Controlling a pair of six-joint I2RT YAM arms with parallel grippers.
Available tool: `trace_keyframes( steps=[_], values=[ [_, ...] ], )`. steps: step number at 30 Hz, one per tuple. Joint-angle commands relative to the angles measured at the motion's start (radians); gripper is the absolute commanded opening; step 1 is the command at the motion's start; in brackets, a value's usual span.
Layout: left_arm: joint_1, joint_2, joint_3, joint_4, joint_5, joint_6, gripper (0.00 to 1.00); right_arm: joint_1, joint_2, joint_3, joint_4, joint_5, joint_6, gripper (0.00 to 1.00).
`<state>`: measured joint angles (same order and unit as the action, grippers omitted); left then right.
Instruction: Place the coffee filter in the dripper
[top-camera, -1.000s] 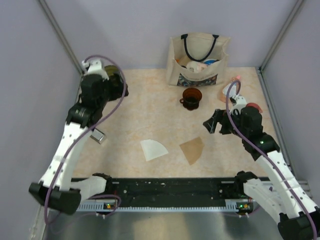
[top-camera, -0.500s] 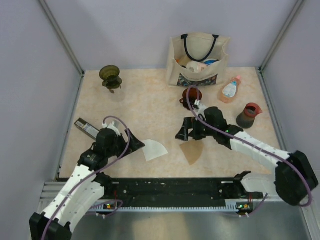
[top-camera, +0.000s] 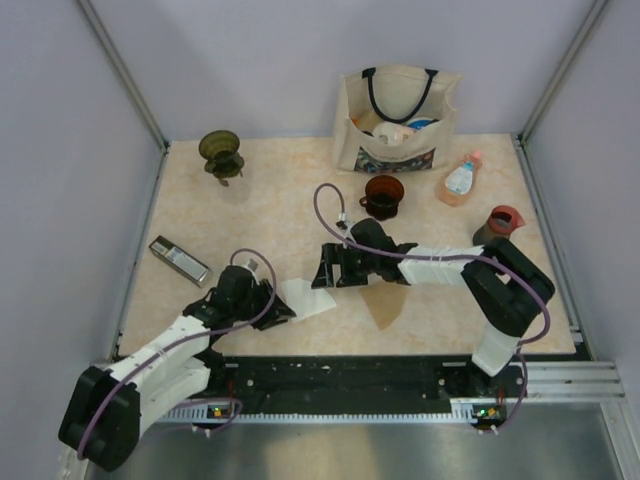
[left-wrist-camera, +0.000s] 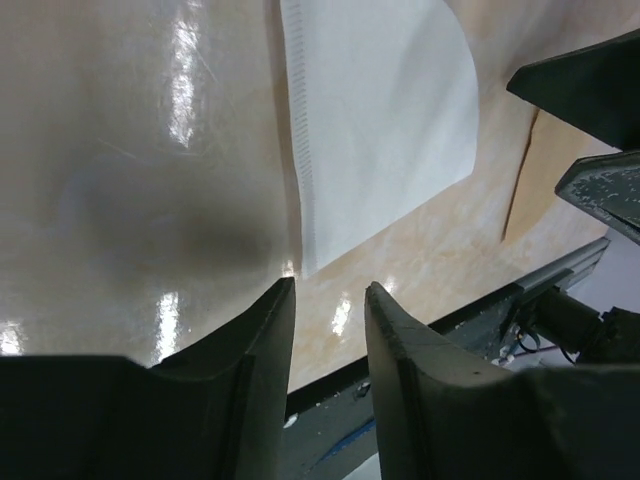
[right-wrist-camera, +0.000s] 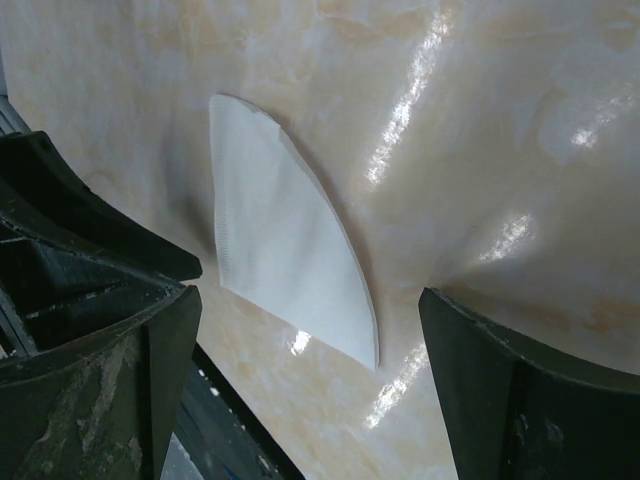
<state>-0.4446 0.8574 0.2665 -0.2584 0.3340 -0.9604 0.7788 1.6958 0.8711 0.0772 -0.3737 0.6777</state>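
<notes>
a: obs. white coffee filter (top-camera: 308, 298) lies flat on the table (top-camera: 260, 215), near the front edge, between the two grippers. not in any dripper yet.
b: and the brown one?
a: brown filter (top-camera: 385, 300) lies just beside it, to the right. nothing touches it.
b: left side?
a: left gripper (top-camera: 272, 304) sits low at the filter's left edge. wrist view: its fingers (left-wrist-camera: 250, 350) stand narrow with a slim gap between them, and the filter's crimped corner is right at the mouth of that gap. nothing visibly pinched. judgement: narrowed to nip the thin edge, since flat paper offers no other hold.
b: right side?
a: right gripper (top-camera: 322, 272) reaches across from the far side. its fingers (right-wrist-camera: 490, 400) are spread wide, straddling the filter's curved edge, with no contact that i can see. judgement: placed to stop the paper sliding away from the pinch, or to take it over.
b: target?
a: two candidates. amber cup (top-camera: 383, 195) with a handle, near, in front of the tote bag (top-camera: 397, 120). olive funnel (top-camera: 220, 152) at back left, well apart. cannot tell which is the dripper.
b: risk?
a: judgement: the paper skates on the glossy top, and the pinch may catch one layer only, or crumple the corner.
</notes>
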Motion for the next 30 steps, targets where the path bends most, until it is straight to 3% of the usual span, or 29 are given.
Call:
trace_keyframes(
  steps=[1, 17, 30],
  values=[
    [-0.020, 0.063, 0.020, 0.065, -0.076, -0.008, 0.36, 0.016, 0.076, 0.048, 0.088, -0.021, 0.039, 0.89],
    [-0.051, 0.227, 0.053, 0.096, -0.168, -0.015, 0.20, 0.048, 0.113, 0.058, 0.174, -0.214, 0.083, 0.79],
    [-0.063, 0.279, 0.059, 0.102, -0.182, -0.020, 0.19, 0.066, 0.077, 0.101, 0.056, -0.175, 0.006, 0.75]
  ],
)
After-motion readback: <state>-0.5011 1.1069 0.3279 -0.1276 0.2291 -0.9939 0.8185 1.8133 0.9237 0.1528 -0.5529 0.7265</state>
